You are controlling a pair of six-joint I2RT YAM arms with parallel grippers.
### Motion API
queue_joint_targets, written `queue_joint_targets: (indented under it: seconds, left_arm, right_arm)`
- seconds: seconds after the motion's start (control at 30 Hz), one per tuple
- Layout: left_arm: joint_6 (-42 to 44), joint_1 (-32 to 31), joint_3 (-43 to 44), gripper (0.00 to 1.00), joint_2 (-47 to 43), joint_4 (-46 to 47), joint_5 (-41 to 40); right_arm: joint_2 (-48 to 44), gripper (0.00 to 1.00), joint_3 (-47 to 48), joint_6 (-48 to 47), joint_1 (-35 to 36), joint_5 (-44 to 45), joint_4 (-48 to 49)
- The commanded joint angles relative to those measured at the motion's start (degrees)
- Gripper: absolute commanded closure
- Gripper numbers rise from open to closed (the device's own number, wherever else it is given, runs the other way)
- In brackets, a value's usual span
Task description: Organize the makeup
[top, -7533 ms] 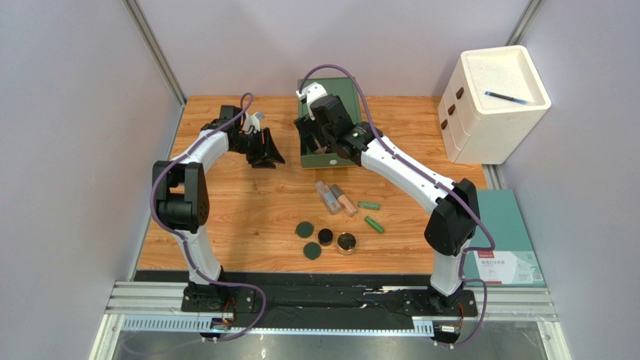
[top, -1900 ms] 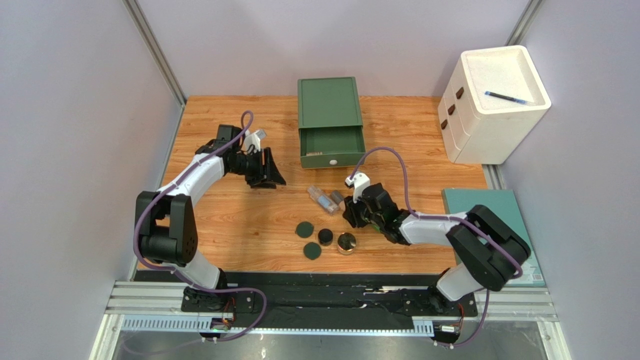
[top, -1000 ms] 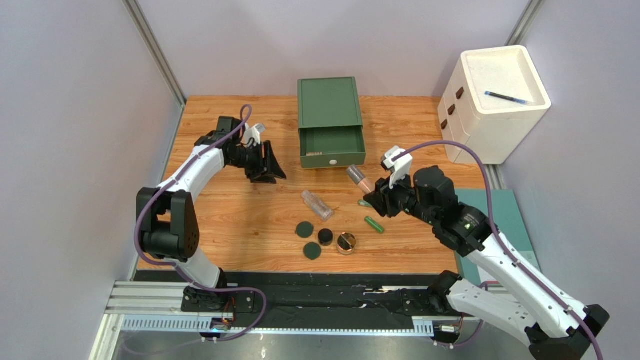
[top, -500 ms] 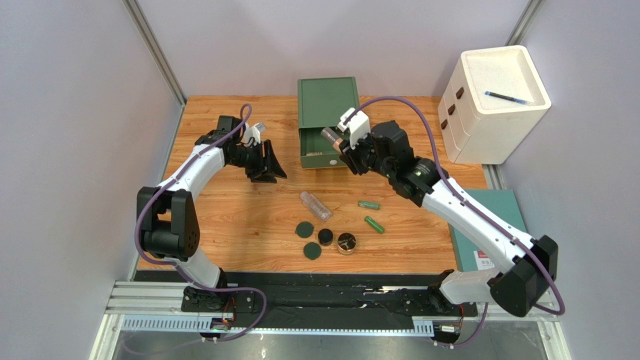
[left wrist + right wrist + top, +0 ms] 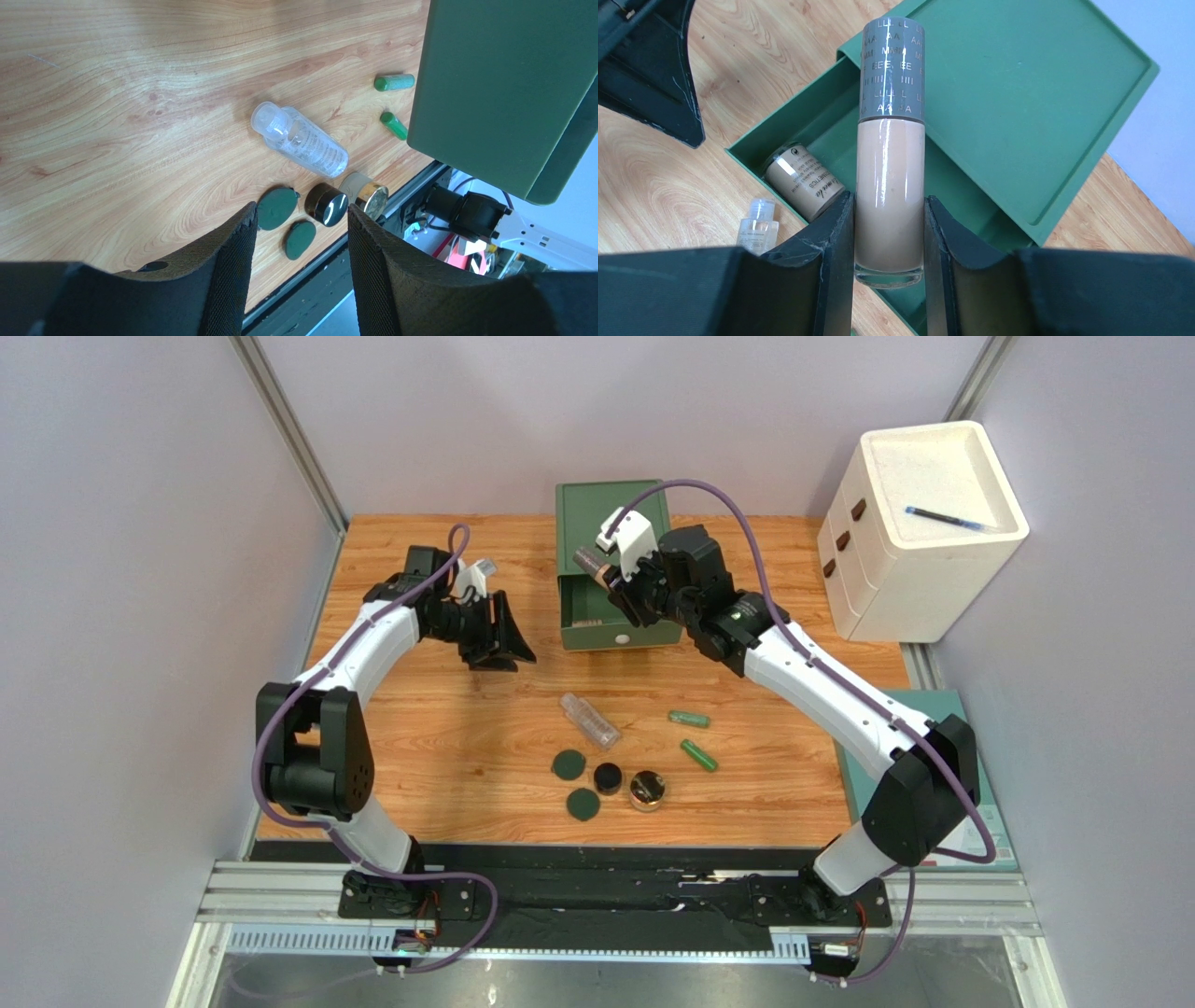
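My right gripper [image 5: 889, 238] is shut on a beige tube with a grey cap [image 5: 890, 175], held over the open drawer [image 5: 829, 126] of the green box [image 5: 613, 518]. Another beige tube [image 5: 802, 180] lies inside the drawer. On the table lie a clear bottle [image 5: 589, 720], two green tubes [image 5: 687, 718] [image 5: 699, 755], two dark green discs [image 5: 568, 765] [image 5: 582, 805], a black jar [image 5: 608, 779] and a gold-rimmed compact [image 5: 647, 788]. My left gripper [image 5: 498, 633] hovers open and empty left of the green box.
A white drawer cabinet [image 5: 919, 546] stands at the back right with a blue pen [image 5: 950, 517] on top. A teal flat box [image 5: 968, 805] lies beyond the table's right edge. Grey walls close in on both sides.
My right arm has carried the beige tube from the middle of the table up and back to over the open drawer. The left arm has moved toward the front and up.
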Motion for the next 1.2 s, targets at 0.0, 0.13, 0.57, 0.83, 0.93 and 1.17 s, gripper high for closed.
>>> queue_joint_targets:
  seconds: [0.0,0.13,0.57,0.83,0.93,1.17]
  left_arm:
    - [0.0,-0.4,2.7,0.44,0.9,-0.5,1.0]
    - [0.3,-0.4,3.4,0.44,1.5,-0.8,1.1]
    - [0.7,-0.4,6.4,0.44,2.7,-1.9,1.1]
    - [0.4,-0.4,6.6,0.44,2.4,-1.9,0.9]
    - [0.3,-0.4,6.0,0.44,2.0,-1.9,0.8]
    - [0.7,-0.4,4.1,0.43,0.5,-2.2,-0.2]
  right_arm:
    - [0.5,0.79,2.1,-1.8,-0.5,-0.5,3.1]
    - [1.8,0.64,2.3,-0.7,-1.1,0.9,3.0]
    - [1.0,0.19,5.5,1.9,-1.3,4.3,3.2]
    - [-7.4,0.20,1.5,6.6,-0.9,-9.6,-0.9]
    - [-11.0,0.21,-3.4,8.0,1.1,-12.7,-3.0]
    - [-18.2,0.21,-19.1,11.7,8.4,-8.9,-3.7]
